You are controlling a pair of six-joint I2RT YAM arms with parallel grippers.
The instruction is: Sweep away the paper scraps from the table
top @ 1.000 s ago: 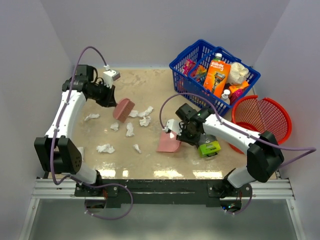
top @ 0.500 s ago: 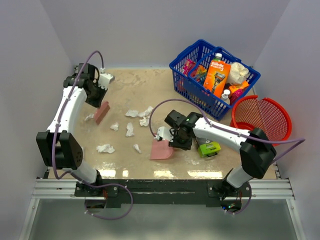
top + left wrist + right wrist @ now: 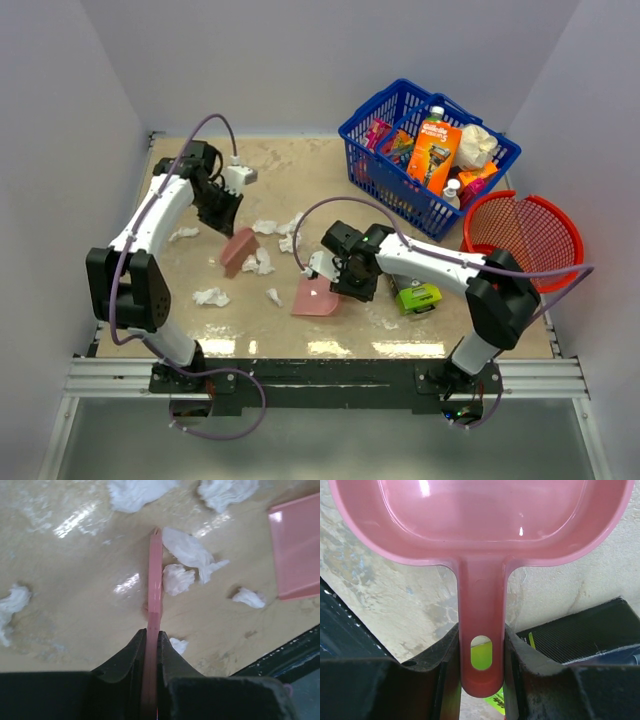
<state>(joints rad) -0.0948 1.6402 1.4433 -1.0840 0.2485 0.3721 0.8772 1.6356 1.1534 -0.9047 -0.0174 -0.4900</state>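
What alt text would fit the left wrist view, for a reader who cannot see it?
The left gripper is shut on a thin pink sweeper, seen edge-on and pointing down at the beige table. White paper scraps lie scattered around it, some right beside it. Part of the pink dustpan shows at the upper right edge.

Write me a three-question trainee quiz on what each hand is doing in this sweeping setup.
1. True or false: the pink dustpan already holds paper scraps.
2. The right hand is shut on: A) a paper scrap B) the dustpan's handle C) nothing.
3. Fill in: the thin pink sweeper is clamped in the ____ hand.
Key: 1 false, the pan is empty; 2 B; 3 the left hand.
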